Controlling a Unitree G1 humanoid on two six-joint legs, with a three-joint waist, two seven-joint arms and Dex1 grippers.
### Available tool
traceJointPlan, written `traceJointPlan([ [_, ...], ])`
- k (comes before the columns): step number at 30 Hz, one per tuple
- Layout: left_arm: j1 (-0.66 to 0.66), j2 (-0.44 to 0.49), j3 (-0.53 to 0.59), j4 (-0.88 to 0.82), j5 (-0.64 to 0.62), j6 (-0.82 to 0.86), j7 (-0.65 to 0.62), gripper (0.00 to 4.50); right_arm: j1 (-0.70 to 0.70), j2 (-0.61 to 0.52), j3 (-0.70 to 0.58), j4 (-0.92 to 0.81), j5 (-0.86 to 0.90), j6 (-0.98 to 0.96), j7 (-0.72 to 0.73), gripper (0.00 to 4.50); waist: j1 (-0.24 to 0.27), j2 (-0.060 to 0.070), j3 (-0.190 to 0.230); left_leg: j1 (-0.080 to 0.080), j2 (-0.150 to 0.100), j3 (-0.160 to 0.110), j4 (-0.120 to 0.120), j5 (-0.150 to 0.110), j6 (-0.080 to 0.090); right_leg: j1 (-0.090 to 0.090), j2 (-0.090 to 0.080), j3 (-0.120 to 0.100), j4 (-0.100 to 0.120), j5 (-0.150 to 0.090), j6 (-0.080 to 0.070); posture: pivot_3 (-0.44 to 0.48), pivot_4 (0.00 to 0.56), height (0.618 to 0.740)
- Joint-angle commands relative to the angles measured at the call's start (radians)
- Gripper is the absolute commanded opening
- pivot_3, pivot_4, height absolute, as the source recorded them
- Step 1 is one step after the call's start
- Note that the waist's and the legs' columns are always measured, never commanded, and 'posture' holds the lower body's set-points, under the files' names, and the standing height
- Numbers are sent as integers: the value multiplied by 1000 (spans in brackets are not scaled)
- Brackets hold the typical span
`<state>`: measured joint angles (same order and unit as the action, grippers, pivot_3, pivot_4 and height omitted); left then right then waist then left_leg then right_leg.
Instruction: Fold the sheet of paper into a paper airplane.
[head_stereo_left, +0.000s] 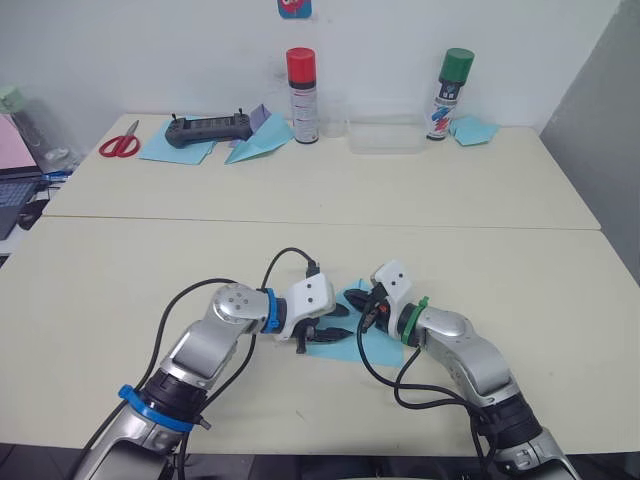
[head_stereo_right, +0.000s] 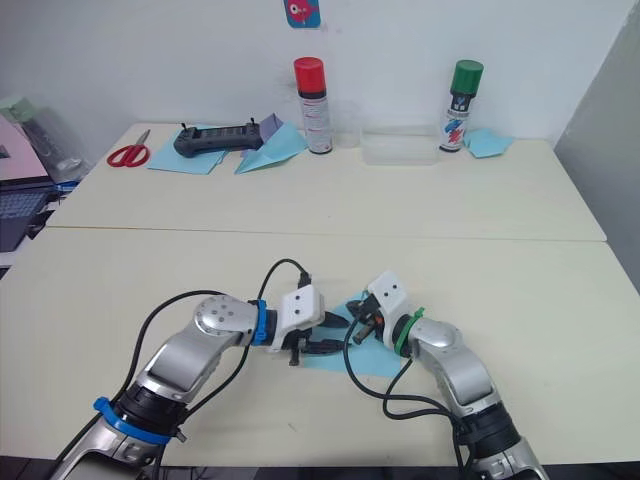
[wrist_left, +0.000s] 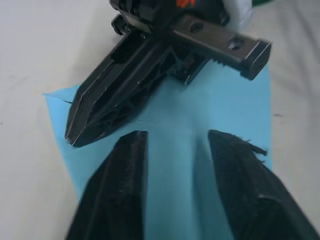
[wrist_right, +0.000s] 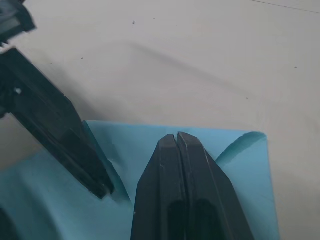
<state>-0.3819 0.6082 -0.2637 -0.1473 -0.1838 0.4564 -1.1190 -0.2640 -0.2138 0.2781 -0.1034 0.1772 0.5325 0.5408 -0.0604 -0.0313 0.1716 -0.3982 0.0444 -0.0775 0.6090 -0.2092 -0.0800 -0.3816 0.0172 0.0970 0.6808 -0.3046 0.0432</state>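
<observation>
The light blue sheet of paper (head_stereo_left: 352, 351) lies flat near the front edge of the table, with both grippers on it. My left gripper (head_stereo_left: 343, 334) reaches in from the left, and its two fingers stand apart over the sheet (wrist_left: 220, 110), so it is open. My right gripper (head_stereo_left: 367, 314) comes in from the right and lies nearly level, low over the paper. In the right wrist view its fingers (wrist_right: 176, 145) are pressed together, tips against the paper (wrist_right: 240, 170). A small raised crease stands beside them, next to a finger of the left gripper (wrist_right: 55, 135).
At the back stand a red-capped spray can (head_stereo_left: 302, 95), a green-capped can (head_stereo_left: 450, 95) and a clear box (head_stereo_left: 387, 135). Red scissors (head_stereo_left: 120, 143), a black controller (head_stereo_left: 208, 128), a wider blue dart (head_stereo_left: 260, 140) and a small blue lump (head_stereo_left: 474, 130) lie there too.
</observation>
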Motion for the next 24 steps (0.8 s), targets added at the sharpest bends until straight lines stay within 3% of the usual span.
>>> traceJointPlan([
  [1, -29, 76, 157, 24, -99, 65, -28, 3422, 17, -9, -1, 31, -18, 13, -14, 0, 0, 0, 0, 0, 0, 0, 0, 0, 0, 0, 0, 0, 0, 0, 0, 0, 150, 740],
  [2, -30, 89, 182, 51, -113, 68, -27, 3732, 18, -9, -1, 29, -17, 14, -13, 0, 0, 0, 0, 0, 0, 0, 0, 0, 0, 0, 0, 0, 0, 0, 0, 0, 150, 740],
  [10, -20, -1, 154, 124, -69, -22, 75, 3732, 30, -13, -11, 5, -7, 21, -8, 0, 3, 0, 0, -1, -1, 0, 0, 0, 0, 0, -1, 0, 0, 0, 0, 0, 150, 740],
  [15, -9, -47, 76, 130, -3, -87, 113, 2603, 33, -24, -22, -11, 1, 27, 0, 0, 3, 0, 0, -1, -1, 0, 0, 0, 0, 0, -1, 0, 0, 0, 0, 0, 150, 740],
  [23, 11, -70, 59, 96, -27, -60, 107, 32, 40, -30, -24, -27, 2, 39, -3, 0, 3, 0, 0, -1, -1, 0, 0, 0, 0, 0, -1, 0, 0, 0, 0, 0, 150, 740],
  [24, 13, -71, 55, 90, -29, -59, 106, 32, 41, -29, -25, -28, 2, 41, -3, 0, 3, 0, 0, -1, -1, 0, 0, 0, 0, 0, -1, 0, -1, 0, 0, 0, 150, 740],
])
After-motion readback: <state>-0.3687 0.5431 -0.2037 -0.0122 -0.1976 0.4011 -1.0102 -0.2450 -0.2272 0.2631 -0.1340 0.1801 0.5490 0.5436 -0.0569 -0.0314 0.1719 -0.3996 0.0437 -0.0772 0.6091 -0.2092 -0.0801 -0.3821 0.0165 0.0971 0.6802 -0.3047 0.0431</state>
